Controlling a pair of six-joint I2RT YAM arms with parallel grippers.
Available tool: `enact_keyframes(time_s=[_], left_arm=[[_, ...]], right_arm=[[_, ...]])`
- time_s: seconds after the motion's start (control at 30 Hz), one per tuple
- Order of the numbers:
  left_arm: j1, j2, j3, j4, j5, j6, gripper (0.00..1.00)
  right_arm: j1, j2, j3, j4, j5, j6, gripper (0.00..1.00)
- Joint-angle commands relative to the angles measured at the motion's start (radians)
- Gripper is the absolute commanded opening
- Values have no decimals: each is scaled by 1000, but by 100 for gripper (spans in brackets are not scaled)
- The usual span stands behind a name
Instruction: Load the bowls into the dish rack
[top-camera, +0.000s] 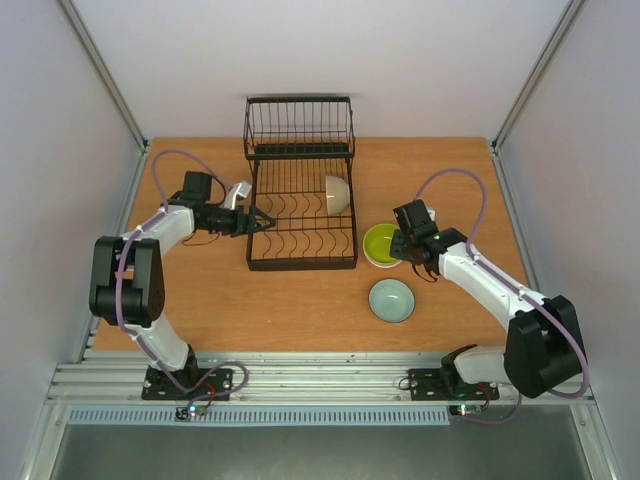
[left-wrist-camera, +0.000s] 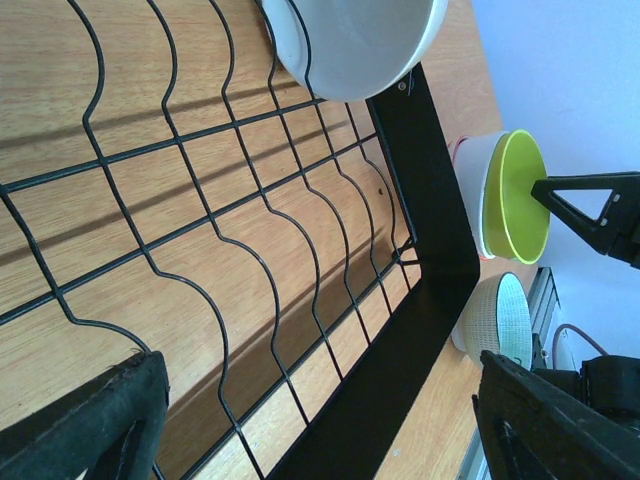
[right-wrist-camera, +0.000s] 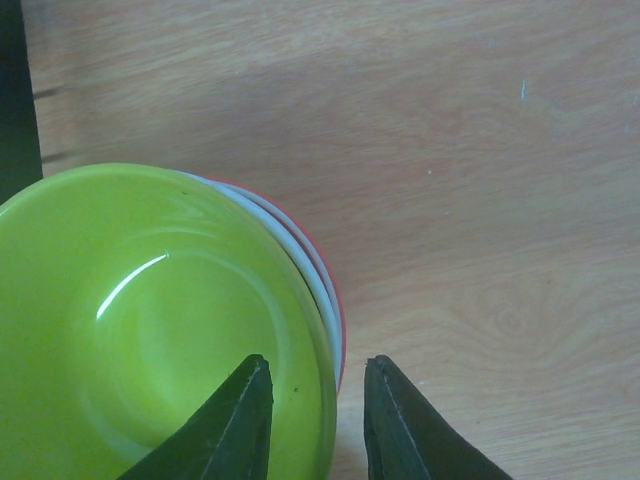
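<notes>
The black wire dish rack (top-camera: 300, 262) stands at mid-table, with one cream bowl (top-camera: 337, 194) on edge among its prongs at the right side. To the right of the rack sits a stack of bowls, with the yellow-green bowl (top-camera: 381, 243) on top. The wrist view shows a white bowl (right-wrist-camera: 318, 280) and a red-rimmed one (right-wrist-camera: 338, 310) beneath the yellow-green bowl (right-wrist-camera: 150, 320). My right gripper (right-wrist-camera: 316, 365) straddles the stack's near rim, one finger inside the green bowl and one outside, with gaps on both sides. A pale teal bowl (top-camera: 391, 300) sits alone in front. My left gripper (top-camera: 262, 222) hangs open over the rack's left prongs.
The rack's taller basket section (top-camera: 298, 125) rises at the far end. In the left wrist view the rack's black frame (left-wrist-camera: 420, 300) runs between the prongs and the bowl stack (left-wrist-camera: 520, 195). White walls close off both sides of the table.
</notes>
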Motion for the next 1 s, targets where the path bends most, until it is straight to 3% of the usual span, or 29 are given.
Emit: enact_keyframes(time_s=[0.0,0.13,0.6,0.8,0.97], left_arm=[[-6,22,16,5,2,19,84],[-8,28,19,4,3,20,84],[-19,14,21,3,-30,19,84],[-77,-81,4,7,-172,37,84],[-148,-181,-10,11,-298,80,85]], right_arm=[[-14,19,-19,44,-26,0,24],[-21,19,-22,45,-28,1,2],[-21,-144,-9,-13,-24,-18,1],[-9,-225,45,-8,-123,-33,1],[75,-144,132,14,-109,-52,1]])
